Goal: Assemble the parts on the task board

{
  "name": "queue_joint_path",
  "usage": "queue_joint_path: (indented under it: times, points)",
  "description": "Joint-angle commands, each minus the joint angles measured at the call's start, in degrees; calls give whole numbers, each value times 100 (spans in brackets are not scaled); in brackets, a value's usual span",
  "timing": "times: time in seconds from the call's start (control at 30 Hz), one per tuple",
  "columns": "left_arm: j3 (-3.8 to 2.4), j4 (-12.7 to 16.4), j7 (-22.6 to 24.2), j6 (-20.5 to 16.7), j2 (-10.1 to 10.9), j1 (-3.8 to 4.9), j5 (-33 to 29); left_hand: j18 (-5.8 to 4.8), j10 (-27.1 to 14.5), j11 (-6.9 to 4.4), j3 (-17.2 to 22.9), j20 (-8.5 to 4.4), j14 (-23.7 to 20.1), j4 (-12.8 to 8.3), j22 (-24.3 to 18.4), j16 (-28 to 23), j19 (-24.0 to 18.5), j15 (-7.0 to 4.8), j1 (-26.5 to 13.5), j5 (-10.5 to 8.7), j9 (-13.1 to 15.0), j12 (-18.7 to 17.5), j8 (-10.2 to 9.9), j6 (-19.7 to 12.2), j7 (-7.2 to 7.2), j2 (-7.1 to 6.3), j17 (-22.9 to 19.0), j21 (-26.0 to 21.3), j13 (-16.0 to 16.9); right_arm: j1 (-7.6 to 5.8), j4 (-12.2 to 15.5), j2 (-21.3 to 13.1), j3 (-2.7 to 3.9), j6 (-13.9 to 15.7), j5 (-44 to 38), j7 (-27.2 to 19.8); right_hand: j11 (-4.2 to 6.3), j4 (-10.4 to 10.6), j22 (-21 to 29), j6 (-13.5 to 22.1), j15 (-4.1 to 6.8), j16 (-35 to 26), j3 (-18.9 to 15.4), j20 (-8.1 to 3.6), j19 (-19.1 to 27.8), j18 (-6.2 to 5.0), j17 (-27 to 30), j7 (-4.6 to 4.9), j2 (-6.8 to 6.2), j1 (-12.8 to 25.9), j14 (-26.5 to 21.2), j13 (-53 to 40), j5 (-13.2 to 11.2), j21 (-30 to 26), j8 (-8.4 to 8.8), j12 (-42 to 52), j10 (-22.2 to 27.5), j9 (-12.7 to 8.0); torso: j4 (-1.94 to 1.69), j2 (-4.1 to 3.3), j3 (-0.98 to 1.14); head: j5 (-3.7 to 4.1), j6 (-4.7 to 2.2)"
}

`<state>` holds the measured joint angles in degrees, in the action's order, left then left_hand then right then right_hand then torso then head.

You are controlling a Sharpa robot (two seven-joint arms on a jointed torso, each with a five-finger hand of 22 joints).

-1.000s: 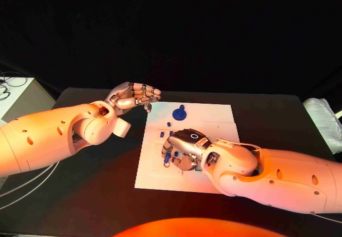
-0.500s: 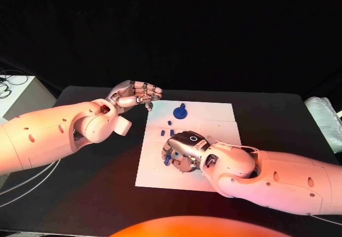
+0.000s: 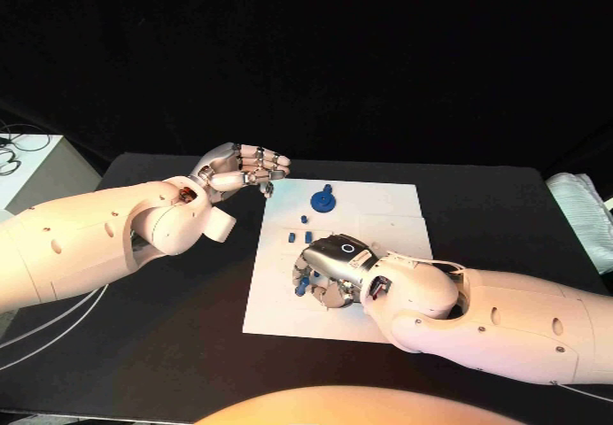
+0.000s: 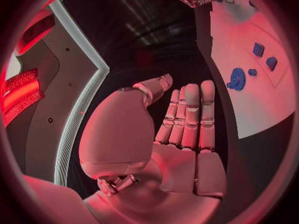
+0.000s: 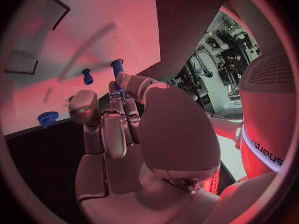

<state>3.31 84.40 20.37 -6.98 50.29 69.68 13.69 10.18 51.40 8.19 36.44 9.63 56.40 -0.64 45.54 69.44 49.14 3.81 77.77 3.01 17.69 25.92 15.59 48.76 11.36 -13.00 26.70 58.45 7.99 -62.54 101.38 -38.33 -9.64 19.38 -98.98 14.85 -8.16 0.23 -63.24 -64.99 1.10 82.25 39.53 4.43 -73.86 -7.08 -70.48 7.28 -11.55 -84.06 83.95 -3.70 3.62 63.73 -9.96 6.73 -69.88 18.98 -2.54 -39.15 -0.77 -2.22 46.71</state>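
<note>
The white task board (image 3: pixel 384 221) lies mid-table. A round blue part (image 3: pixel 323 203) sits near its far edge, with small blue parts (image 3: pixel 299 236) in front of it. My right hand (image 3: pixel 329 270) hovers above the board's left half, fingers curled over more small blue parts (image 3: pixel 300 285). In the right wrist view its fingertips (image 5: pixel 119 84) touch a blue peg (image 5: pixel 117 64); whether they grip it I cannot tell. Another peg (image 5: pixel 87 75) stands close by. My left hand (image 3: pixel 243 168) hovers off the board's far-left corner, fingers curled in, holding nothing (image 4: pixel 187 119).
The black table (image 3: pixel 166 319) surrounds the board. A white box (image 3: pixel 32 173) stands off its left side, and a pale object (image 3: pixel 581 217) lies at its right edge. My right forearm (image 3: pixel 511 319) crosses the board's near-right corner.
My right hand has shifted slightly toward the board's near side, staying over the small blue parts. My left hand has barely moved.
</note>
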Motion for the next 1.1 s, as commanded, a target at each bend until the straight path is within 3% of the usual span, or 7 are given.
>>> queue_joint_path:
  times: [0.03, 0.5, 0.57, 0.6, 0.77, 0.93, 1.1]
  points:
    - [-5, 15, 20, 78, -2, -1, 1, 41, -50, -3, -45, 1, 23, 3, -5, -28, 51, 21, -4, 14, 5, 33, 27, 26, 18, 58, -5, -21, 6, 7, -25, 29, -13, -319, -115, 9, 503, -26, 6, -18, 34, 26, 21, -14, 33, 22, 8, 25, 55, 5, 230, -365, 38, -20, -19, 23, -605, 5, -4, -3, -5, 2, 11]
    - [-5, 28, 17, 72, 14, -1, 1, 41, -50, -3, -45, 1, 23, 3, -5, -28, 51, 21, -4, 14, 5, 33, 27, 26, 18, 58, -5, -21, 6, 50, -108, 107, -41, -300, -159, 10, 489, -64, 49, 17, 25, 9, 33, -9, 80, 9, 47, 41, 44, 76, 220, -369, 55, -76, -2, -20, -572, 5, -1, 2, -7, -8, 32]
    - [-5, 29, 16, 70, 15, -1, 1, 41, -50, -3, -45, 1, 23, 3, -5, -28, 51, 21, -4, 14, 5, 33, 27, 26, 18, 58, -5, -21, 6, 52, -135, 117, -45, -215, -77, -78, 413, -41, 138, 196, -47, -14, -98, 47, 173, -5, 99, 107, -69, 340, 205, -322, 446, -196, 88, -196, -330, -13, 1, 3, -8, -12, 34]
    - [-5, 29, 16, 70, 15, -1, 1, 41, -50, -3, -45, 1, 23, 3, -5, -28, 51, 21, -4, 14, 5, 33, 27, 26, 18, 58, -5, -21, 6, 52, -135, 117, -45, -215, -77, -78, 413, -41, 138, 196, -47, -14, -98, 47, 173, -5, 99, 107, -69, 340, 205, -322, 446, -196, 88, -196, -330, -13, 1, 3, -8, -12, 34]
    - [-5, 29, 11, 70, 17, 0, 1, 41, -50, -3, -45, 1, 23, 3, -5, -28, 51, 21, -4, 14, 5, 33, 27, 26, 18, 58, -5, -21, 6, 53, -172, 134, -53, -17, 77, -267, 221, 47, 792, 681, -228, -238, -495, 230, 605, -148, 590, 176, -395, 795, 65, -35, 452, -979, 330, -300, 684, -73, 1, 4, -4, -12, 32]
    - [-5, 30, 2, 90, 18, 0, 2, 41, -50, -3, -45, 1, 23, 3, -5, -28, 51, 21, -4, 14, 5, 33, 27, 26, 18, 58, -5, -21, 6, 54, -183, 126, -57, 118, 141, -347, 133, -4, 1313, 1075, -305, -456, -1157, 318, 893, -252, 1106, 107, -271, 634, -150, -29, 500, -1653, 536, -137, 1261, -131, -1, 5, -6, -7, 15]
    - [-5, 31, -3, 106, 19, 0, 7, 41, -60, -2, -49, 2, 21, 4, -11, -29, 55, 22, 0, 14, 7, 40, 29, 24, 18, 63, -7, -29, 6, 56, -180, 87, -59, 177, 153, -349, 118, 2, 1391, 1125, -319, -462, -1408, 332, 913, -264, 1172, 115, -193, 536, -188, -36, 529, -1778, 563, -6, 1407, -139, 0, 6, -2, -4, 9]
